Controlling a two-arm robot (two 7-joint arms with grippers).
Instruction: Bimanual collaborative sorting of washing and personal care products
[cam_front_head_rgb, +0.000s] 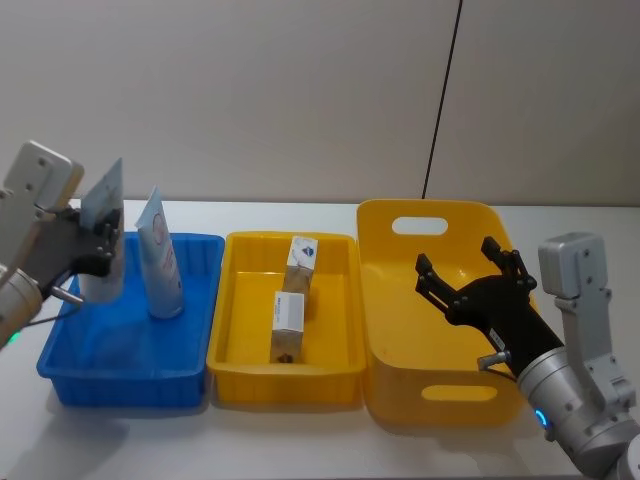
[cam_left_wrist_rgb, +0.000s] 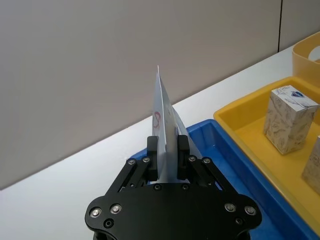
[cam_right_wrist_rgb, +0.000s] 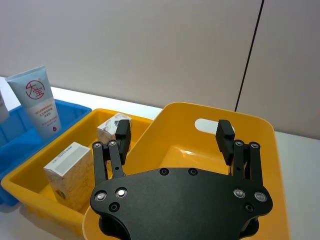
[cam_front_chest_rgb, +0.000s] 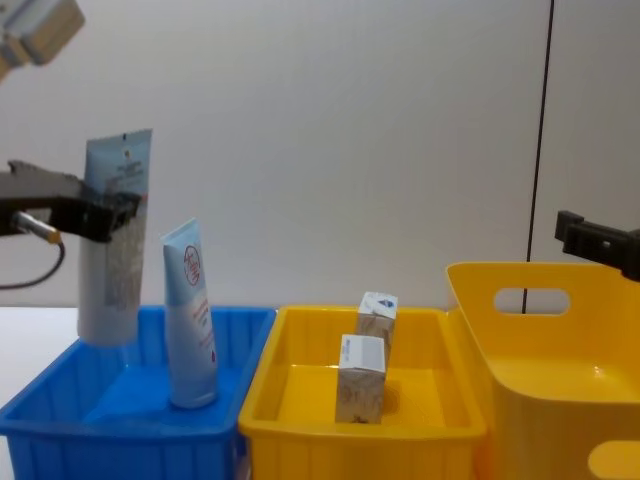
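Observation:
My left gripper (cam_front_head_rgb: 103, 243) is shut on a pale blue-white tube (cam_front_head_rgb: 101, 232), holding it upright over the left end of the blue bin (cam_front_head_rgb: 120, 372). The wrist view has both fingers (cam_left_wrist_rgb: 152, 156) pressed flat on that tube (cam_left_wrist_rgb: 164, 117). A second tube (cam_front_head_rgb: 160, 258) stands upright in the same bin, just right of the held one. Two beige cartons (cam_front_head_rgb: 301, 262) (cam_front_head_rgb: 288, 322) stand in the small yellow tray (cam_front_head_rgb: 285, 385). My right gripper (cam_front_head_rgb: 465, 268) hangs open above the large yellow bin (cam_front_head_rgb: 430, 400), holding nothing.
The three containers stand side by side on a white table (cam_front_head_rgb: 250, 215), with a plain wall right behind. A black cable (cam_front_head_rgb: 440, 110) runs down the wall above the large bin. From the chest the held tube (cam_front_chest_rgb: 115, 240) hangs beside the standing tube (cam_front_chest_rgb: 190, 318).

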